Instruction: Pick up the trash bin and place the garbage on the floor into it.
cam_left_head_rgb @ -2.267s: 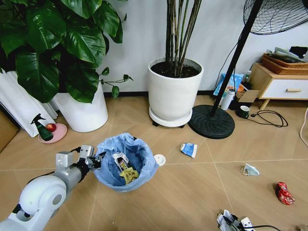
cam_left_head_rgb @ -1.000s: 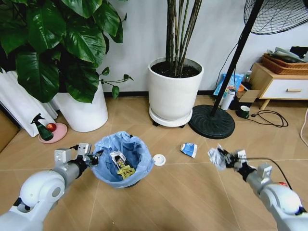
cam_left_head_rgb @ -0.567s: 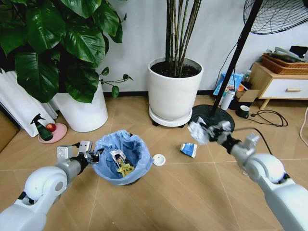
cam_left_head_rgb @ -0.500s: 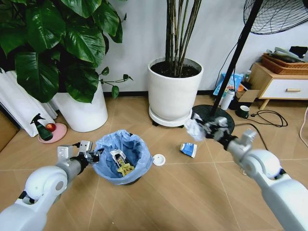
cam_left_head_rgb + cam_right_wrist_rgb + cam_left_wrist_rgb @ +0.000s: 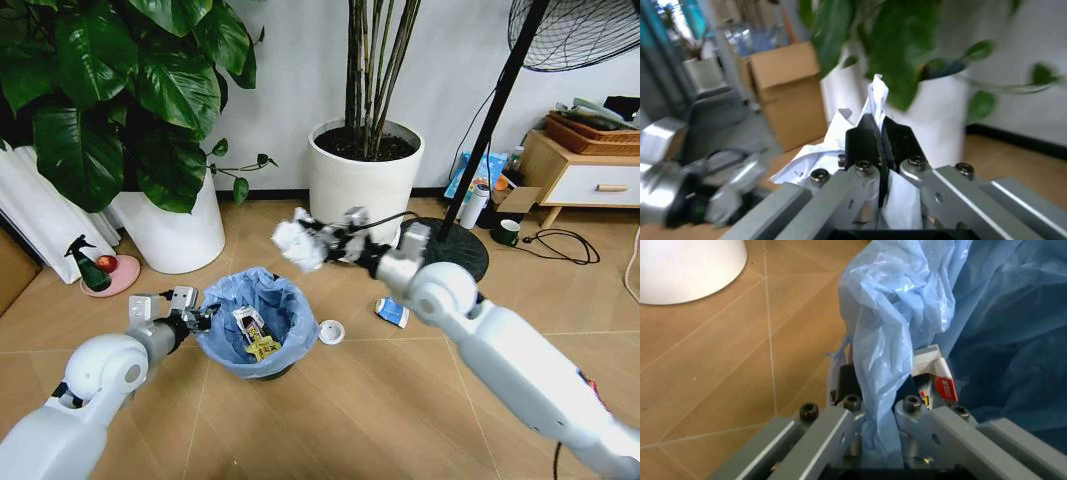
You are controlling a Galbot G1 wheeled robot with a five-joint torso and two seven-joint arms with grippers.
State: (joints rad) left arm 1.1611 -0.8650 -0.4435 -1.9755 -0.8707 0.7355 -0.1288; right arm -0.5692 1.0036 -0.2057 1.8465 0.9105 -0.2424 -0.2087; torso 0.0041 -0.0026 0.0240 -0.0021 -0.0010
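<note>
Trash bin (image 5: 256, 335) sits on chevron wood floor (image 5: 380, 400), left gripper (image 5: 197, 318) pinching its blue liner rim (image 5: 887, 390). Right gripper (image 5: 322, 240) clamps crumpled white paper (image 5: 292, 243) in air near bin. White lid (image 5: 331, 331) lies just beside bin.

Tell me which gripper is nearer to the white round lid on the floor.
Right, I judge. The right gripper, shut on crumpled paper, hangs in the air near the bin, up and back from the lid. The left gripper clamps the bin's left rim, across from the lid.
</note>
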